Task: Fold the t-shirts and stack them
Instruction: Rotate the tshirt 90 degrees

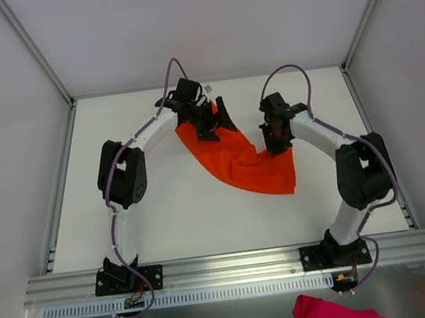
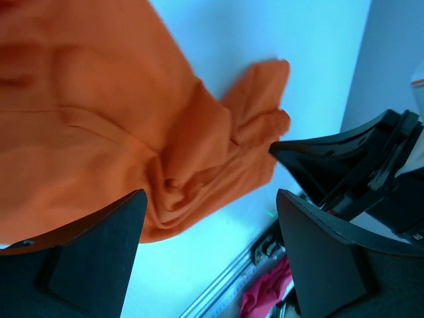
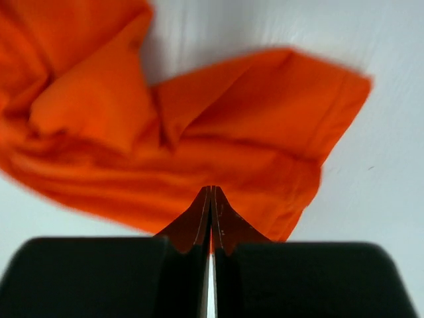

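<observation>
The orange t-shirt [image 1: 241,163] lies crumpled on the white table, stretched from the back left to the front right. My left gripper [image 1: 218,123] hangs over its back left end with the jaws wide open and nothing between them. In the left wrist view the bunched t-shirt [image 2: 119,132] lies beyond the open gripper [image 2: 209,228]. My right gripper [image 1: 273,147] is shut on nothing just above the t-shirt near its right side. In the right wrist view the gripper [image 3: 211,192] is closed, with the t-shirt [image 3: 199,132] spread below. No neck label shows.
A magenta cloth [image 1: 329,315] lies below the aluminium rail [image 1: 228,266] at the near edge; it also shows in the left wrist view [image 2: 265,291]. Walls enclose the white table [image 1: 165,213] at the left, right and back.
</observation>
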### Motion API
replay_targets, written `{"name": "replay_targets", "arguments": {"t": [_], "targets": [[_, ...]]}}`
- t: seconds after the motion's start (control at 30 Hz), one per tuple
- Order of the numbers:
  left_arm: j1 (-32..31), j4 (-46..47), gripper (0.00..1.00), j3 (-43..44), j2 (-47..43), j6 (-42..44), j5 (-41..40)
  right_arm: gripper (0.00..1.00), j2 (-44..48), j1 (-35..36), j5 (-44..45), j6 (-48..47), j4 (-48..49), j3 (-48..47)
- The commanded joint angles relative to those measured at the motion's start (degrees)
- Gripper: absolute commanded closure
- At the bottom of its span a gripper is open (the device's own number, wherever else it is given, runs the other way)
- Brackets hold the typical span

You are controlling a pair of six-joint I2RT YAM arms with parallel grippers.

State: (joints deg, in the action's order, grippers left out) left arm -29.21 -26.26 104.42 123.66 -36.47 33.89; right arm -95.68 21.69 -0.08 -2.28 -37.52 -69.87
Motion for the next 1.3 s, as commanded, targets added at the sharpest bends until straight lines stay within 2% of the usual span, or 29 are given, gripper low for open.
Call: {"name": "replay_targets", "arguments": {"t": [0.0, 0.1, 0.27, 0.53, 0.73, 0.93, 1.1, 1.27], "targets": [[4.4, -3.8, 0.2, 2.2, 0.6, 2.7, -4.8, 0.99, -6.0, 0.4, 14.1, -0.1, 2.9, -7.4], [6.4, -5.9, 0.2, 3.1, 1.0, 3.1, -7.3, 0.99, -10.8, 0.5, 18.1, -1.2, 1.1, -11.9], [10.7, -9.3, 0.21, 4.1, -0.9, 4.2, -7.6, 0.99, -14.3, 0.6, 21.7, -1.4, -2.0, -12.6], [15.2, -10.6, 0.2, 4.1, -9.4, 3.9, -9.5, 0.99, -12.8, 2.5, 18.5, -0.8, -2.6, -6.2], [19.6, -8.4, 0.2, 0.3, -15.9, 0.7, -8.4, 0.99, -10.0, 5.4, 14.9, 0.0, -2.7, -0.1], [21.8, -9.0, 0.2, 0.2, -20.1, 0.4, -7.8, 0.99, -6.3, 8.5, 10.1, 0.4, -1.3, 5.3], [23.4, -9.2, 0.2, 0.2, -21.9, 0.1, -6.8, 0.99, -4.6, 11.7, -1.9, 0.5, 2.3, 7.4], [24.2, -7.6, 0.2, -2.4, -23.6, -0.3, -6.5, 0.99, -7.8, 14.7, -10.9, 0.6, 3.2, 4.6]]}}
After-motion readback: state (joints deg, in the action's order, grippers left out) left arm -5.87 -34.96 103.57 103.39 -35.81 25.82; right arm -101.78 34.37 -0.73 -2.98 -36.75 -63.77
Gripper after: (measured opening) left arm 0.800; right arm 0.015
